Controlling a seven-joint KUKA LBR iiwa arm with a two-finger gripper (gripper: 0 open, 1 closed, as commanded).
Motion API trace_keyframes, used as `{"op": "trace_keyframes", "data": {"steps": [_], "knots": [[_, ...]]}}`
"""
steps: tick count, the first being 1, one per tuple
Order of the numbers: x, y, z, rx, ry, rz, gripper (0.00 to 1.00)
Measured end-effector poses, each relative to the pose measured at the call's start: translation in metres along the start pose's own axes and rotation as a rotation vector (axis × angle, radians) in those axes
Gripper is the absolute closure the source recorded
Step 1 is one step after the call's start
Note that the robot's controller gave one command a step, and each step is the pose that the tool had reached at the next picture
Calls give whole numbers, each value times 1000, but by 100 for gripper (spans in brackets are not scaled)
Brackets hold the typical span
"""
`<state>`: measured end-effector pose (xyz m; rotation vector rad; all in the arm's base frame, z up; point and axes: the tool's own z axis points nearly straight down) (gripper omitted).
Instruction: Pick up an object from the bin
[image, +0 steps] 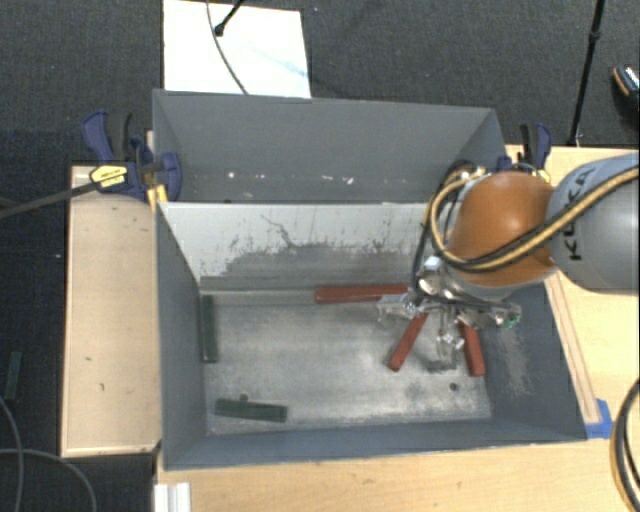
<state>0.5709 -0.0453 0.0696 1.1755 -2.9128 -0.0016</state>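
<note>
My gripper (445, 338) is low in the right part of the bin, just under the arm's orange cover. Three red-brown sticks lie around it. One long stick (358, 294) lies flat along the back wall, its right end reaching toward the gripper. A second stick (405, 346) slants down to the left right beside the gripper's metal parts. A shorter third stick (473, 354) lies just to the right of the gripper. Whether any stick is between the jaws is hidden.
A dark green bar (208, 328) lies upright along the bin's left wall, and another dark green bar (250, 408) lies flat near the front left corner. The arm and its cables cover the bin's back right corner.
</note>
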Motion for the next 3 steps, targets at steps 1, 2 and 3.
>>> {"op": "trace_keyframes", "data": {"steps": [1,2,3], "knots": [[-1,0,-1,0,-1,6,0],[-1,0,-1,0,-1,9,100],[-2,-1,-40,5,-5,17,100]]}}
